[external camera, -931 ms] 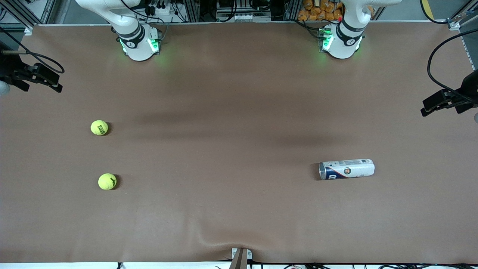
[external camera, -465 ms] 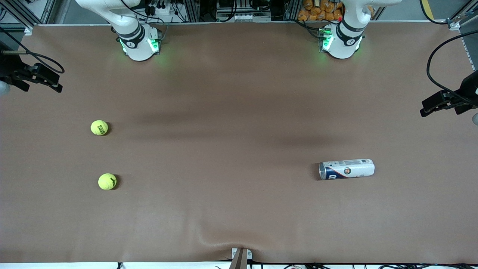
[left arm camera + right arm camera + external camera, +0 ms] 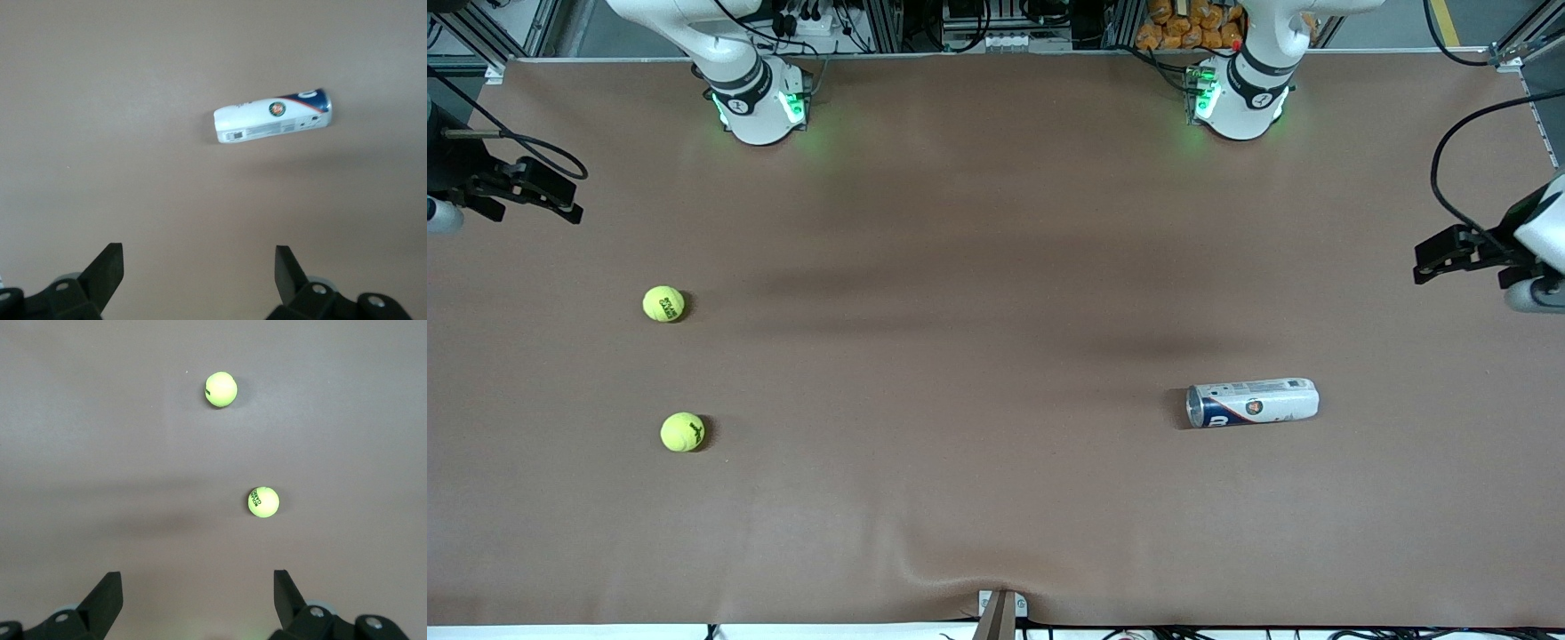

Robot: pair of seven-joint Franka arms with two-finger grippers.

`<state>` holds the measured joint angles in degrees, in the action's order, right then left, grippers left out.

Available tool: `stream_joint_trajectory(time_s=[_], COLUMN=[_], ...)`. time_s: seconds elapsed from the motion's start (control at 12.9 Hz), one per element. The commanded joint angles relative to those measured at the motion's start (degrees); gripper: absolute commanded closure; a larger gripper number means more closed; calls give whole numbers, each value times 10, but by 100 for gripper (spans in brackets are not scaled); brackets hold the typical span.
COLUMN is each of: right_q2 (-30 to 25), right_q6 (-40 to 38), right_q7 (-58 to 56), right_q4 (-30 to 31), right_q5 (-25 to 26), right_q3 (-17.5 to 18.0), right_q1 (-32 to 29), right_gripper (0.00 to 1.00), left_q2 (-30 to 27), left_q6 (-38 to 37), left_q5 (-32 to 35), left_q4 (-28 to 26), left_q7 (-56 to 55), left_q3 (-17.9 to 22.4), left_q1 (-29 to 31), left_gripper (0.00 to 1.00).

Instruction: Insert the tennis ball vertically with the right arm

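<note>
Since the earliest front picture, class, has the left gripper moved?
Yes. The left gripper has slid inward over the table and lower in the front view, drawing closer to the ball can, which lies unmoved on its side.

No readable text anywhere. White-and-navy cylindrical ball can (image 3: pixel 1252 403) lying on side: round emblem, barcode patch, fine print, all illegible. Black brand marks on two yellow-green felt tennis balls (image 3: pixel 663 304) (image 3: pixel 683 432), too small to make out.

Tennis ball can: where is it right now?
The tennis ball can lies on its side on the table toward the left arm's end, well apart from both tennis balls, with neither gripper touching it.
</note>
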<state>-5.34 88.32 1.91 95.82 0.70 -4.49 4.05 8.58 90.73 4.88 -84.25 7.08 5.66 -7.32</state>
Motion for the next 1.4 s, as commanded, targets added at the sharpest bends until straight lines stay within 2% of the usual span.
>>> stream_joint_trajectory(time_s=[0.0,0.31,0.62,0.85,1.09,1.24,1.32], right_q2=[23,107,212,278,340,360,369], right_q6=[10,68,173,274,375,383,384], right_q7=[-4,-4,-5,-13,-64,-70,-88], right_q4=[5,5,5,4,3,0,0], right_q5=[-3,-3,-3,-3,-10,-66,-67], right_q3=[-5,-8,-8,-6,-7,-7,-8], right_q1=[1,-3,-15,-15,-25,-29,-28], right_gripper=[0,0,0,0,0,0,0], left_q2=[34,114,183,187,244,287,302], left_q6=[-4,-5,52,53,61,79,88], left_q5=[84,165,173,181,191,208,212], left_q4=[7,8,17,16,18,19,19], left_q7=[42,122,280,282,244,204,182], left_q3=[-7,-7,-8,-8,-7,-7,-8], left_q1=[-35,-68,-69,-97,-131,-159,-162], left_gripper=[0,0,0,0,0,0,0])
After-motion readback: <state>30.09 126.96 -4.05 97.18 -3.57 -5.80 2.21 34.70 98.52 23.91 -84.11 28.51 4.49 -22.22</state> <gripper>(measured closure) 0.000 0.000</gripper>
